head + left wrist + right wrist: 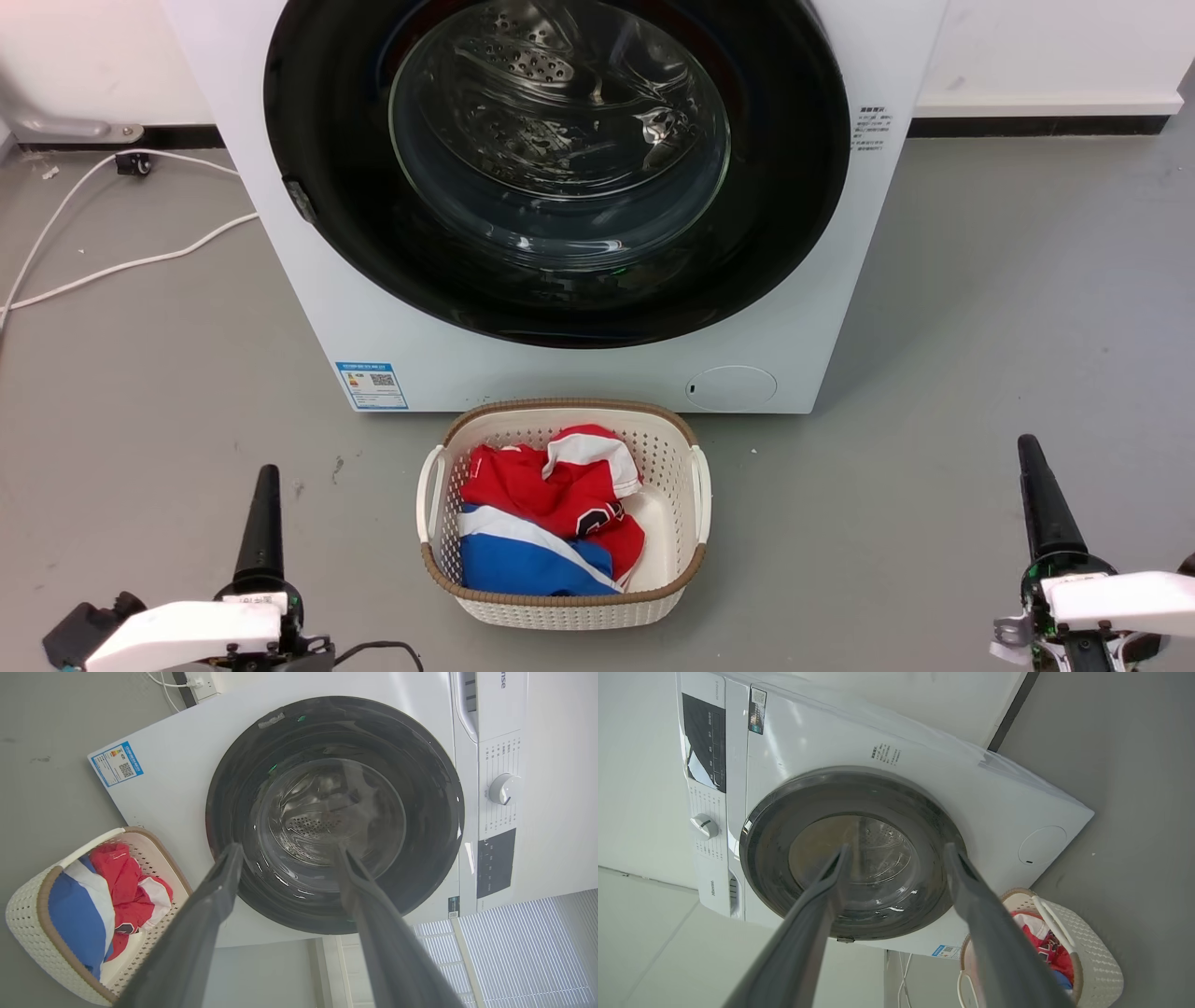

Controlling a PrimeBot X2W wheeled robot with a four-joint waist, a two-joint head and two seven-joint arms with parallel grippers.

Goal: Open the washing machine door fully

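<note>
The washing machine (560,378) is a white box standing straight ahead on the grey floor. The washing machine door (317,140) is a round glossy black ring with a clear glass centre, lying shut and flush against the front. The steel drum shows through the glass. A small grey tab (299,201) sits on the door's left edge. My left gripper (268,476) is low at the left and my right gripper (1030,448) low at the right, both well short of the machine. In the wrist views the left gripper (287,848) and right gripper (897,847) are open and hold nothing, facing the door (420,788) (878,793).
A cream laundry basket (560,602) with red, white and blue clothes stands on the floor right in front of the machine, between my arms. White cables (121,266) trail over the floor at the left. A control panel with a dial (504,788) runs along the machine's top.
</note>
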